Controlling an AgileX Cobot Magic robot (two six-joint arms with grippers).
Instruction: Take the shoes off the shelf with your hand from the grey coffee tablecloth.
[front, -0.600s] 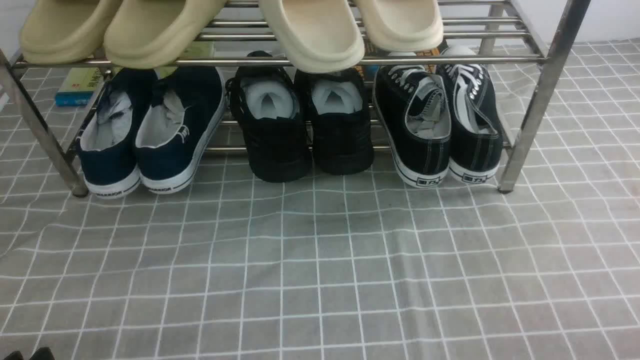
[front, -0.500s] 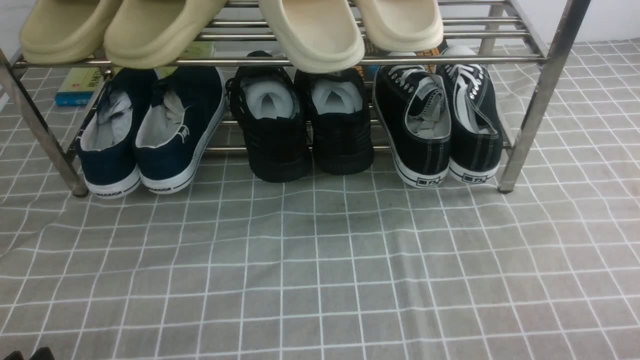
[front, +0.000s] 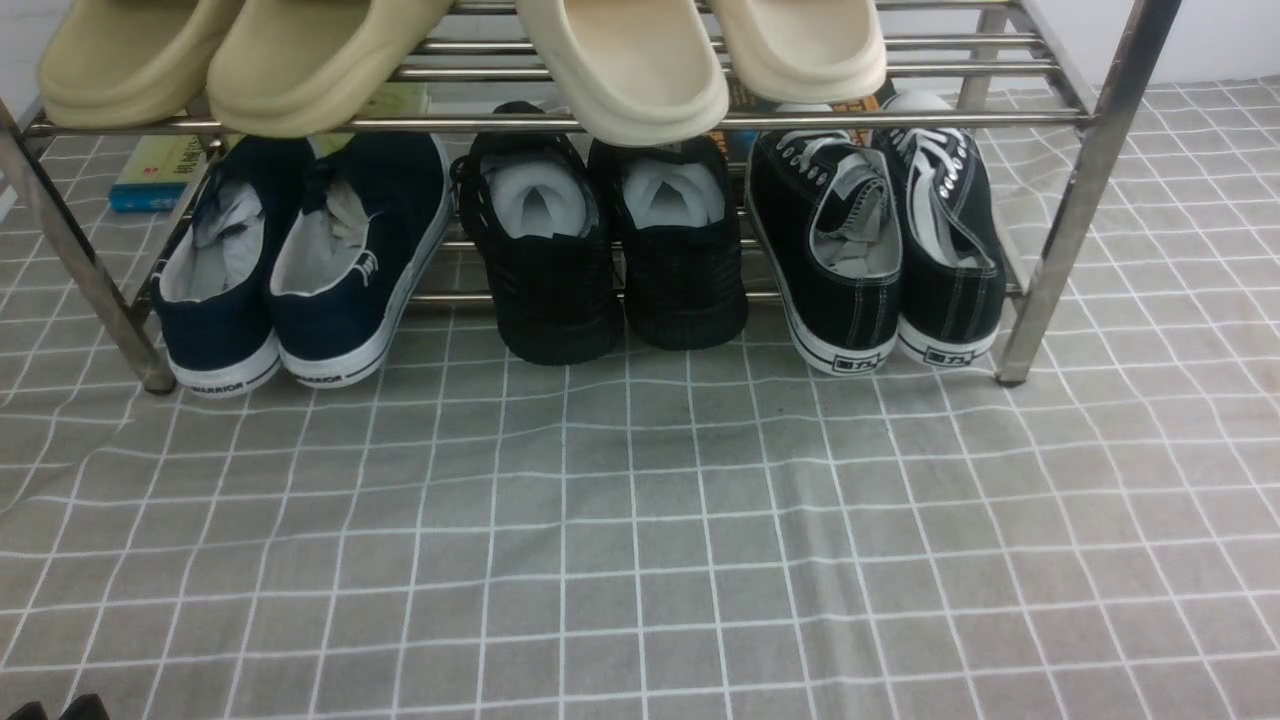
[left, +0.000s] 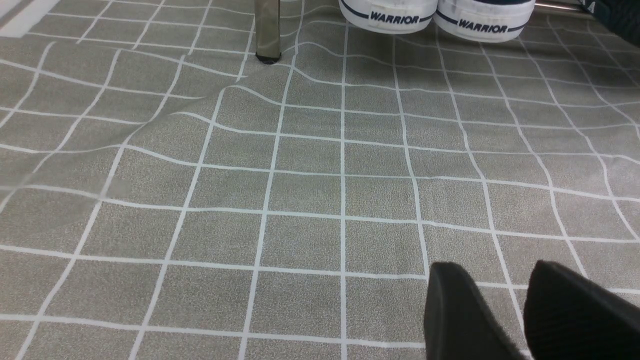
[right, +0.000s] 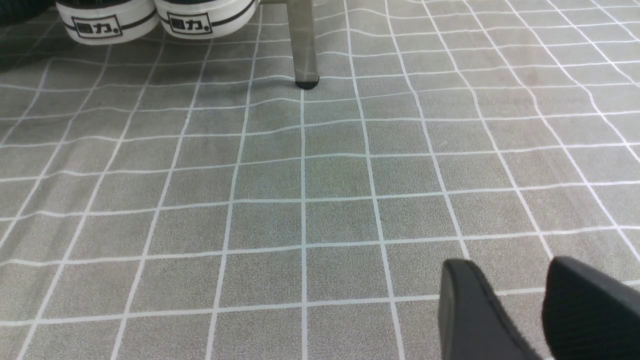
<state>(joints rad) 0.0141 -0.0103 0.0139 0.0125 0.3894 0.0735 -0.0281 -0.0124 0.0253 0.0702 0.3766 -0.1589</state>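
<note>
The black canvas shoes (front: 870, 290) with white laces stand on the lower tier of the steel shelf (front: 1060, 230), at its right end, heels toward me. Their white heels (right: 107, 22) show in the right wrist view beside a shelf leg (right: 302, 45). The shelf stands on the grey gridded tablecloth (front: 640, 540). My left gripper (left: 500, 272) is open and empty, low over the cloth well in front of the left leg (left: 267, 30). My right gripper (right: 507, 267) is open and empty over the cloth, well short of the shoes. Only a black bit of the left arm (front: 60, 708) shows in the front view.
Navy white-soled sneakers (front: 300, 270) sit at the lower tier's left, all-black sneakers (front: 610, 250) in the middle. Several beige slippers (front: 330, 60) overhang the upper tier. A book (front: 155, 170) lies behind the shelf at the left. The cloth has wrinkles near the left leg.
</note>
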